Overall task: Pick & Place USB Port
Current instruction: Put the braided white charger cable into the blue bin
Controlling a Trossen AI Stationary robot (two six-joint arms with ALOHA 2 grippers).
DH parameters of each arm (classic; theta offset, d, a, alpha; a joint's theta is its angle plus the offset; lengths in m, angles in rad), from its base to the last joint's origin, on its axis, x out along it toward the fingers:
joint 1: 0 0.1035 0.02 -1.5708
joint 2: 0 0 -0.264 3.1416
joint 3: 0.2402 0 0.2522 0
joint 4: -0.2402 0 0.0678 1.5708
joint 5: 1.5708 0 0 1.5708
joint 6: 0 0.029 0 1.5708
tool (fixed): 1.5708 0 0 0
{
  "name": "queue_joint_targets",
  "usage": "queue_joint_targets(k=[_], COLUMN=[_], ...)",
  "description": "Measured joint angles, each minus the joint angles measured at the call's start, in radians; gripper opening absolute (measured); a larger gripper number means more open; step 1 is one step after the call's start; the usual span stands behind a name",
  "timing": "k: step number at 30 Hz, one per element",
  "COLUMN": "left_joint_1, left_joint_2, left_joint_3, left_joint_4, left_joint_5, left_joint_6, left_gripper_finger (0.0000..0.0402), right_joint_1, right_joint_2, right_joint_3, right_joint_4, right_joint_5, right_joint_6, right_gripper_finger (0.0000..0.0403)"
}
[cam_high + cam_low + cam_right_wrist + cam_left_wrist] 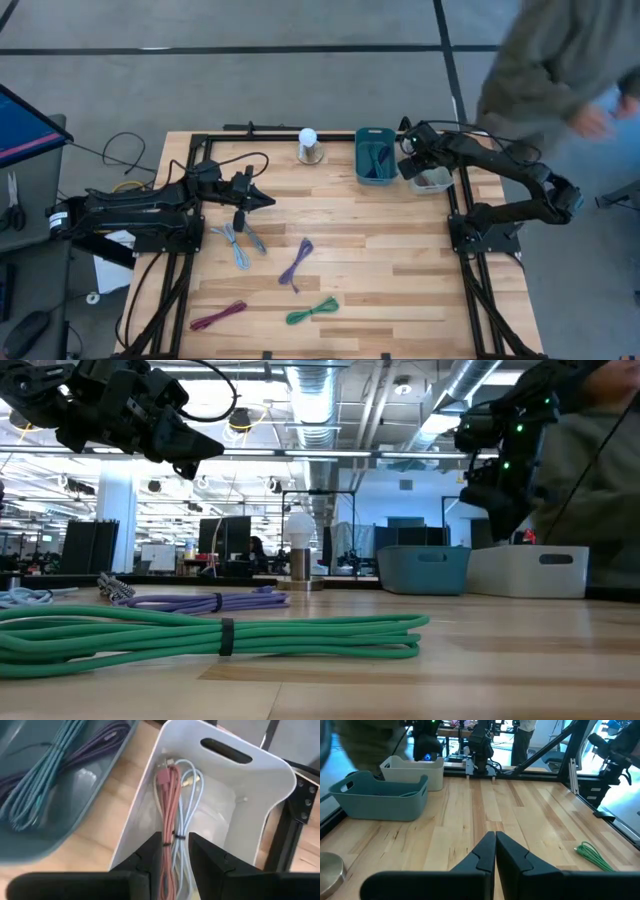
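Five cable bundles on wooden table (400, 260) — left gripper (268, 199) pressed together, right gripper (175, 851) empty above pink cable (169, 805).

Pale wood desk (400, 290) with green cable (312, 311), purple cable (296, 264), magenta cable (218, 317) lower centre; teal bin (375, 155), white bin (434, 181) upper right.

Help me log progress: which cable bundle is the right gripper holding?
None, with the right gripper empty over the white bin; the bundles lie loose.
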Motion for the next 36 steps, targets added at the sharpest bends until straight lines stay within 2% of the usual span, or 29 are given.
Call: queue_joint_targets(k=[8,18,23,33,36], left_joint_1=[0.000,0.000,0.000,0.000,0.000], left_joint_2=[0.000,0.000,0.000,0.000,0.000], left_joint_3=[0.000,0.000,0.000,0.000,0.000], left_joint_4=[0.000,0.000,0.000,0.022,0.023], left_joint_5=[0.000,0.000,0.000,0.000,0.000], left_joint_6=[0.000,0.000,-0.001,-0.001,-0.006], left_gripper_finger=[0.0012,0.0012,0.0012,0.0012,0.0012], right_joint_1=[0.095,0.282,0.404,0.557,0.582], right_joint_2=[-0.027,-0.025,-0.025,-0.025,-0.025], right_joint_3=[0.070,0.111,0.111,0.111,0.111], right_joint_4=[-0.139,-0.125,-0.022,0.300,0.386], right_joint_5=[-0.109,-0.350,-0.411,-0.410,-0.371], right_joint_6=[0.051,0.116,0.116,0.104,0.098], right_gripper_finger=[0.0087,0.0087,0.0087,0.0087,0.0087])
